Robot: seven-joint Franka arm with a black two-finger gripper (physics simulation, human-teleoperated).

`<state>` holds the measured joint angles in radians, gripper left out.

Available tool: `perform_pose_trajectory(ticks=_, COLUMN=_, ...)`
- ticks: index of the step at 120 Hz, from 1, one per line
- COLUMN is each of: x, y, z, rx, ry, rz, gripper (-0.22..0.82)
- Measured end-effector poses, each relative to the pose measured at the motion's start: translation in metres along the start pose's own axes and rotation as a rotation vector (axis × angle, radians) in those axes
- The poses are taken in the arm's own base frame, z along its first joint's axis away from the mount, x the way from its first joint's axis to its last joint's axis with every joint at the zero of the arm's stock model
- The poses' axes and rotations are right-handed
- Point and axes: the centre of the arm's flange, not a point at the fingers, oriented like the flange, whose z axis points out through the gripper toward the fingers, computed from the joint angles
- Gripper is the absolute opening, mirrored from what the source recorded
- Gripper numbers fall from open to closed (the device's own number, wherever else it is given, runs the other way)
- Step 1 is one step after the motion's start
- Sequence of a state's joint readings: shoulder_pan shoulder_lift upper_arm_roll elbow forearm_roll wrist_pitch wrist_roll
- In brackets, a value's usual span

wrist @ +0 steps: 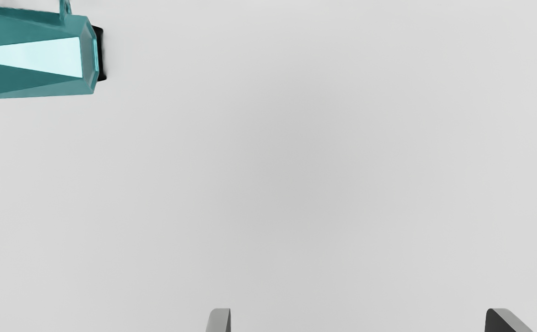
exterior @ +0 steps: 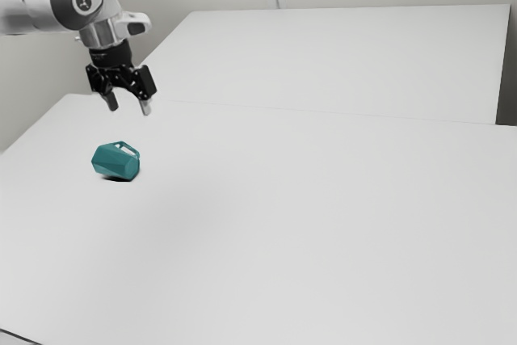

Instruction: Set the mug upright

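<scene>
1 big white table (exterior: 323,216) takes up most of the exterior view, with another large white surface (exterior: 339,62) past its far edge. White and grey arm (exterior: 60,2) comes in from the exterior view's upper left. Black gripper (exterior: 129,109) hangs over the table, fingers pointing down, set wide apart, nothing between them.

Teal faceted mug (exterior: 115,162) is on its side on the table, below and near the gripper, toward the exterior view's left. Long axis lies flat, roughly exterior left to right, sloping slightly toward the near side at the right end. Wrist view: same axis runs about parallel to the line between the 2 fingertips; mug sits ahead of them and off to 1 side, outside the gap. 1 end face (wrist: 89,55) points across toward the other finger's side. Can't tell if that end is mouth or base.

1 container, the mug; inside is hidden, so can't tell contents. Handle (wrist: 64,9) sticks out from the body's side, angled up in the exterior view. Thin dark shadow (wrist: 102,55) by the end face.
</scene>
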<state>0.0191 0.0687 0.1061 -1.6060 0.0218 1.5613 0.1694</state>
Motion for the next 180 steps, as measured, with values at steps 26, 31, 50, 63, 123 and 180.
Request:
perform_pose_trajectory(ticks=26, x=-0.014, y=-0.014, z=0.003, rx=0.004, ry=0.130, rz=0.014, gripper=0.60)
perform_pose_trajectory(ticks=31, x=-0.026, y=-0.017, z=0.005, rx=-0.013, ry=0.163, rz=0.004, gripper=0.60)
perform_pose_trajectory(ticks=50, x=-0.105, y=-0.126, z=0.043, rx=-0.169, ry=0.294, rz=-0.304, gripper=0.60)
perform_pose_trajectory(ticks=63, x=-0.137, y=-0.179, z=0.071, rx=-0.316, ry=0.368, rz=-0.516, gripper=0.60)
perform_pose_trajectory(ticks=123, x=-0.148, y=-0.393, z=0.228, rx=-0.848, ry=0.542, rz=-0.659, gripper=0.60)
perform_pose_trajectory(ticks=180, x=-0.040, y=-0.392, z=0.258, rx=-0.740, ry=0.636, rz=0.015, gripper=0.60)
